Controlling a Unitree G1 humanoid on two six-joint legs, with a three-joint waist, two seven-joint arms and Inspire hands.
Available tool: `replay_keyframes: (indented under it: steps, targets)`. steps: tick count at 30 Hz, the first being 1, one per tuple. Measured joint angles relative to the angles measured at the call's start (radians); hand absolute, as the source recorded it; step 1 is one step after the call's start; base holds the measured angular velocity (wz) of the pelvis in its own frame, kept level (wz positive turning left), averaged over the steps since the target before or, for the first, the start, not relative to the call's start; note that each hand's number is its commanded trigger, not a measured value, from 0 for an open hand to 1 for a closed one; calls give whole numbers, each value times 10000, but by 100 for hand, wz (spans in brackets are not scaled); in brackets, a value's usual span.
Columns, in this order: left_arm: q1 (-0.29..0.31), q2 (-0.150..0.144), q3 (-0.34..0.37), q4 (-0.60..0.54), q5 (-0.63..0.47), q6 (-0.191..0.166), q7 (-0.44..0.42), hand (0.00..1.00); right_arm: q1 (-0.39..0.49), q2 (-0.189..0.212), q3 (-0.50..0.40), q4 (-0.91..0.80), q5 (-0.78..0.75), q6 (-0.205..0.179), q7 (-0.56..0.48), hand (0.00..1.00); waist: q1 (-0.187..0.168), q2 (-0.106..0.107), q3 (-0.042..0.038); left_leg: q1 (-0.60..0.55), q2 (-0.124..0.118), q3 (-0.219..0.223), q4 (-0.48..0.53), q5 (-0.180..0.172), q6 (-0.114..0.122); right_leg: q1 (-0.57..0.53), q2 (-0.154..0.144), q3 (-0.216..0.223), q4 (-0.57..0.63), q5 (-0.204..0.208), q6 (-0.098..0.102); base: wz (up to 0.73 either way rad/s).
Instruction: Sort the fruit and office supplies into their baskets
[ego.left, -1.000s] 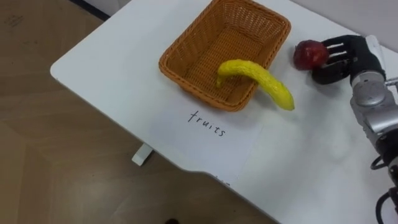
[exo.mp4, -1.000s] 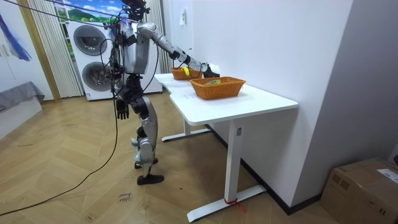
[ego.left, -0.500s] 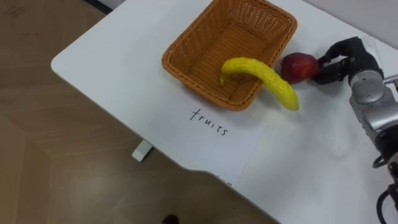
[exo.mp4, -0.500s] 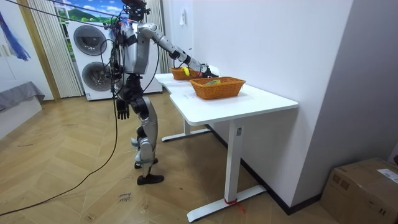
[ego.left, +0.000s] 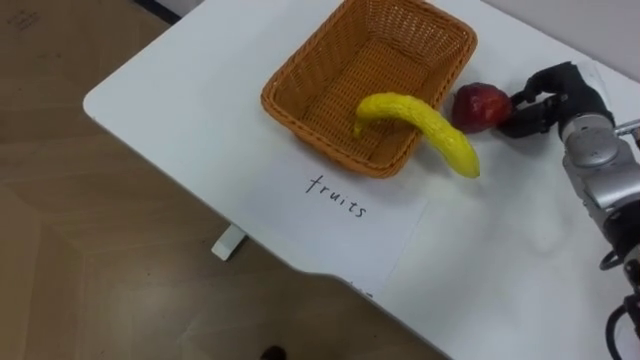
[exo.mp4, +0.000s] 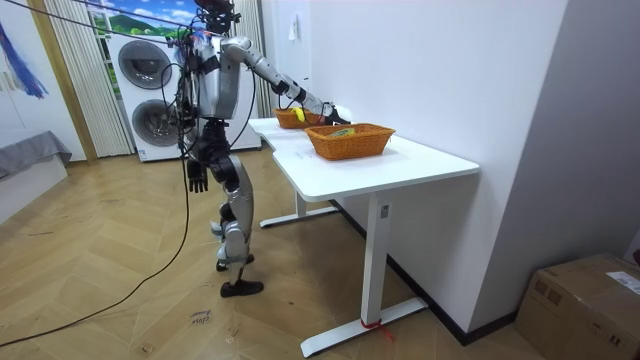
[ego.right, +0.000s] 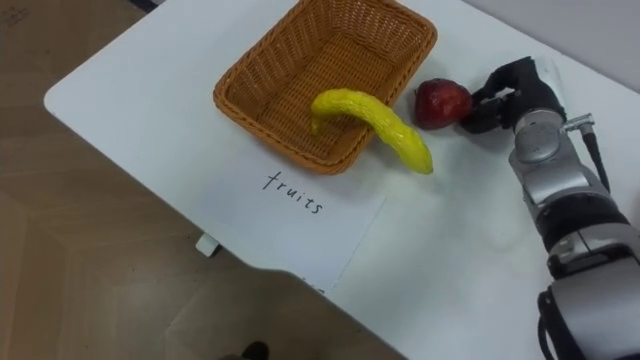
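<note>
While the table (ego.left: 180, 90) carries the fruit basket (ego.left: 330, 90) with only a banana (ego.left: 425, 122) draped across its rim, the red apple (ego.left: 478, 105) sits just outside, the right hand (ego.left: 550, 95) fingers curled on it; sorting looks barely begun.

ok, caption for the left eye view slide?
Right robot hand against round red apple beside orange wicker basket; curved yellow banana overhangs its rim.

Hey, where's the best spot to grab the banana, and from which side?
Grip the banana by the half beyond the basket rim, sticking out over the table. Come from above on the right, grasping across its width; the other end lies inside the basket.
</note>
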Motion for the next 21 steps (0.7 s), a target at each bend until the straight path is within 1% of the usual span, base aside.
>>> replay_keyframes:
  steps: [5,9,12,14,17,21]
  targets:
    - [2,17,34,2,0,1,19,0,6,-5,6,-5,-35,92,163,0,-1,0,-11,17,0,-35,31,-2,-4,51,24,1,-25,3,-3,0]
    - [4,33,33,0,1,-21,23,0,58,-15,89,-11,-75,79,223,0,-29,27,-30,32,3,-67,74,-5,-20,83,41,0,-33,10,-15,1]
    - [1,53,38,2,10,-26,65,0,58,-18,94,-11,-125,73,286,0,-29,83,-65,28,9,-90,142,-5,-32,102,54,-1,-18,17,-28,0]
    - [12,57,37,7,7,-29,149,0,65,-26,111,-11,-251,72,369,0,-40,130,-115,31,5,-104,151,3,-41,111,55,2,-3,23,-38,0]
    - [5,93,36,10,6,-42,177,0,68,-15,135,-15,-467,48,477,0,-64,156,-162,44,9,-101,149,25,-57,114,51,-1,30,25,-42,0]
    - [10,116,37,16,-3,-88,203,0,67,-19,143,-25,-548,42,648,0,-86,127,-183,59,14,-100,150,38,-65,122,49,6,55,26,-44,0]
